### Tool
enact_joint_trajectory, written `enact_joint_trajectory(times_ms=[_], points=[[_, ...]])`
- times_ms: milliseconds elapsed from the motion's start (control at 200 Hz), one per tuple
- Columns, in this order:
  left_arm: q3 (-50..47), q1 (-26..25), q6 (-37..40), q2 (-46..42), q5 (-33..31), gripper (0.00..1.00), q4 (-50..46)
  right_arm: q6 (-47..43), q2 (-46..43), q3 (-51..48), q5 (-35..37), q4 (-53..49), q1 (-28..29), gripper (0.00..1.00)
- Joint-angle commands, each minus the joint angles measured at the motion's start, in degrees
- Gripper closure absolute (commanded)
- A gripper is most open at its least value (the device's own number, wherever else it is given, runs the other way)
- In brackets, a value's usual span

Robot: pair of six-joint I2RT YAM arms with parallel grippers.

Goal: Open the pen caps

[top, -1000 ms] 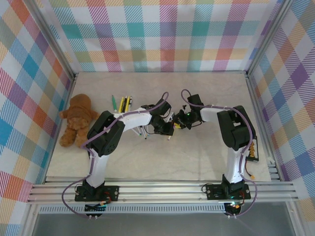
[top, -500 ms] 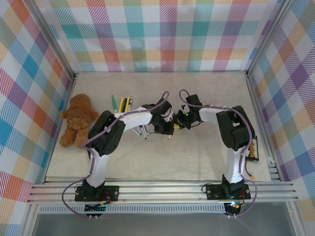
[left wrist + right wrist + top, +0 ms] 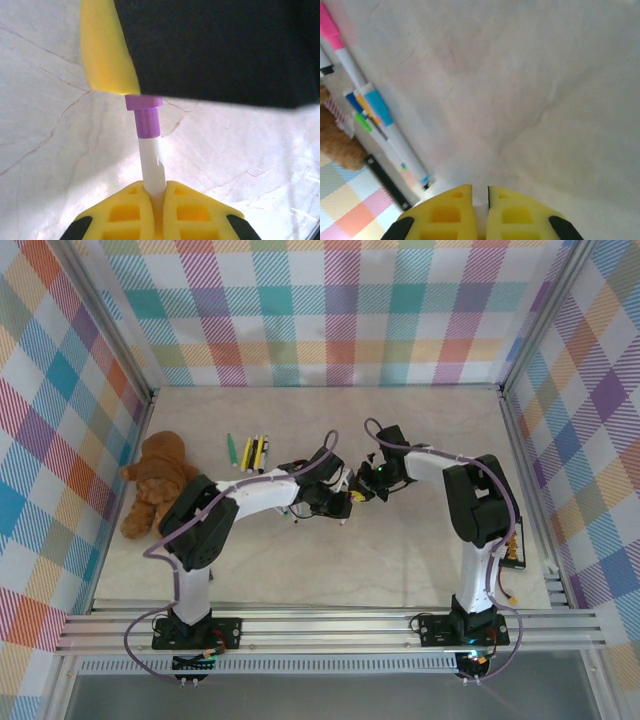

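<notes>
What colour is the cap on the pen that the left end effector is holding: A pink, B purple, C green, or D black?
B: in the left wrist view, the white pen clamped in the left end effector ends in a purple cap.

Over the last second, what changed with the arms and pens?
The right gripper closed on the purple cap of the pen that the left gripper holds, and the left arm's elbow dropped toward the near edge. The left grip, loose pens and teddy bear stayed put.
</notes>
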Motion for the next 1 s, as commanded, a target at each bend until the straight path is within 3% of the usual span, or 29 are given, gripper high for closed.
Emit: enact_joint_trajectory(times_ms=[0,140,420,505,550,655,795,905,995], points=[[-6.2,-6.05,-0.23,-8.33,6.87,1.0,-9.54,-0.47,-1.43,7.18,7.59,4.19,-6.15,1.0],[-8.42,-7.15,-0.73,-14.06,7.69,1.0,-9.85,0.85,0.25,9.76,7.13,4.45,-7.12,1.0],[-10.49,-14.1,-4.52,-26.46,7.05,1.0,-13.59,1.14,2.23,18.45,8.33,0.96,-9.54,1.0],[-13.06,-14.13,-5.95,-30.23,5.36,1.0,-13.49,0.68,2.8,21.38,8.17,-0.58,-9.47,1.0],[-12.56,-13.53,-5.55,-30.7,1.5,1.0,-15.6,0.92,2.77,21.91,7.31,-0.38,-9.21,1.0],[-10.37,-8.67,-4.27,-30.26,-3.2,1.0,-18.47,0.84,1.77,21.17,7.62,-0.17,-8.26,1.0],[-6.23,-4.3,-1.79,-28.26,-7.21,0.7,-16.48,0.8,-1.13,17.11,7.31,0.9,-7.68,1.0],[-3.64,-2.74,-0.88,-25.6,-6.3,0.59,-12.39,0.26,-4.67,12.29,7.5,1.98,-6.46,1.0],[-1.12,-2.15,-0.42,-21.49,-4.75,0.56,-10.78,0.24,-7.26,8.47,7.26,2.97,-5.16,1.0]])
